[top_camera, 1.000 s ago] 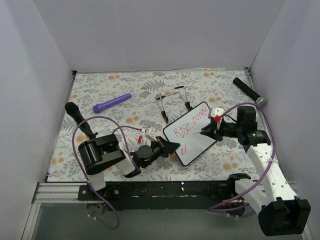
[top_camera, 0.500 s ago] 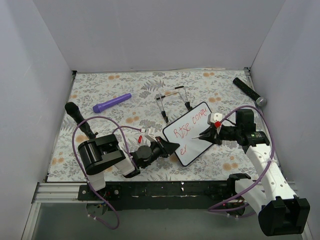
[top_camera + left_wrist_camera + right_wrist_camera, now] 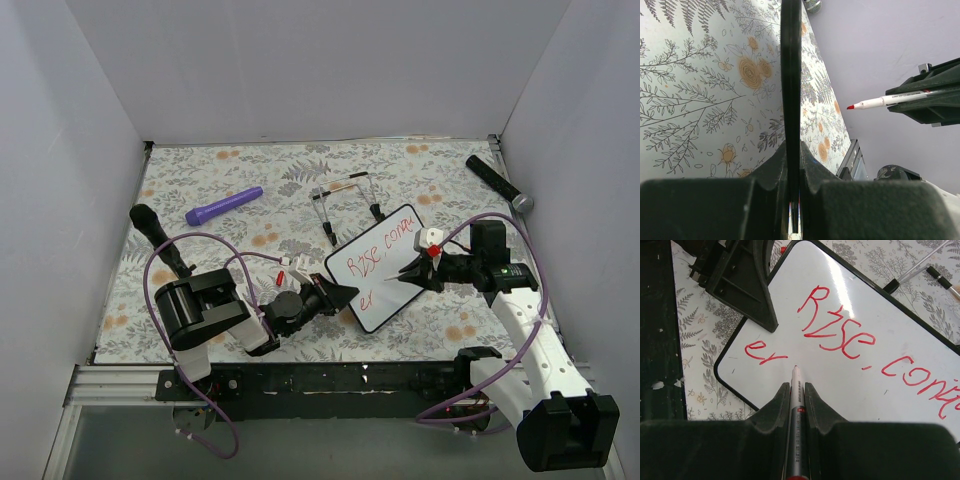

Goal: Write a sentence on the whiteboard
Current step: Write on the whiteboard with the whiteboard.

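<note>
Fern-and-flower patterned table bearing a purple cylinder, a wire stand and a black rod.

Top external: we look down from high above and behind the arm bases, taking in the whole table. Left wrist: very near, edge-on to the whiteboard, facing right across the scene to the marker. Right wrist: close over the whiteboard's face, looking left along that marker (all three views share the whiteboard).
</note>
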### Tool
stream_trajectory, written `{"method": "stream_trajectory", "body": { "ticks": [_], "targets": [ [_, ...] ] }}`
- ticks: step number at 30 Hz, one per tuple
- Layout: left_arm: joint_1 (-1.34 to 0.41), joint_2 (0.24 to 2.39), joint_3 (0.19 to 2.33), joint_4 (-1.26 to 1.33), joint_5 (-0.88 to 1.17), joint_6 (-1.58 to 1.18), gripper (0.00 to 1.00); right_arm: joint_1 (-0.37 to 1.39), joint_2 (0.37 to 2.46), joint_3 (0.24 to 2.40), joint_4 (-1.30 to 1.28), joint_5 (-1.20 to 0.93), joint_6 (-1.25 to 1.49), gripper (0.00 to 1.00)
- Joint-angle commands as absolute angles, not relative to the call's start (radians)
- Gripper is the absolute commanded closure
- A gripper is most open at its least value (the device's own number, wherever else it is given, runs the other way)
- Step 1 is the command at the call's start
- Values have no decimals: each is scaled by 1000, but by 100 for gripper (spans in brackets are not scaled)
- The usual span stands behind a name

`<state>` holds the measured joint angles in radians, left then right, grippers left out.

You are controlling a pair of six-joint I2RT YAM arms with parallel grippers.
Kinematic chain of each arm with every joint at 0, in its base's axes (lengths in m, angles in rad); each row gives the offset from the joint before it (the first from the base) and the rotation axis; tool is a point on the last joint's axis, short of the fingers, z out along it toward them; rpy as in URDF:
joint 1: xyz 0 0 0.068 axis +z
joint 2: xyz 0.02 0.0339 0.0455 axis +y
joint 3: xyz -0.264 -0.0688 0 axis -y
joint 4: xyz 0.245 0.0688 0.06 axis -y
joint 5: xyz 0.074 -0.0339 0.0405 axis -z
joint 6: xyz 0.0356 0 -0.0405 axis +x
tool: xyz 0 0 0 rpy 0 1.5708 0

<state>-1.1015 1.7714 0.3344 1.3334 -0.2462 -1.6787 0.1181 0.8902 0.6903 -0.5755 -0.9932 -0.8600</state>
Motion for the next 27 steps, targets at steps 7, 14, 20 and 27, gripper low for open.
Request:
{"method": "stream_trajectory", "body": {
  "ticks": [7,14,20,27],
  "targets": [
    [-1104,1738,314,1516,-230,-1626,100,115,890,690,-574,-942,-928,99],
    [-1104,1746,318,1517,-225,-1628,100,117,899,650,-549,-1032,-946,99],
    [-1104,1756,318,1526,-225,-1635,100,140,916,652,-535,-993,-911,99],
    [-1104,1752,321,1522,-222,-1635,100,238,922,623,-425,-878,-799,99]
  ]
}}
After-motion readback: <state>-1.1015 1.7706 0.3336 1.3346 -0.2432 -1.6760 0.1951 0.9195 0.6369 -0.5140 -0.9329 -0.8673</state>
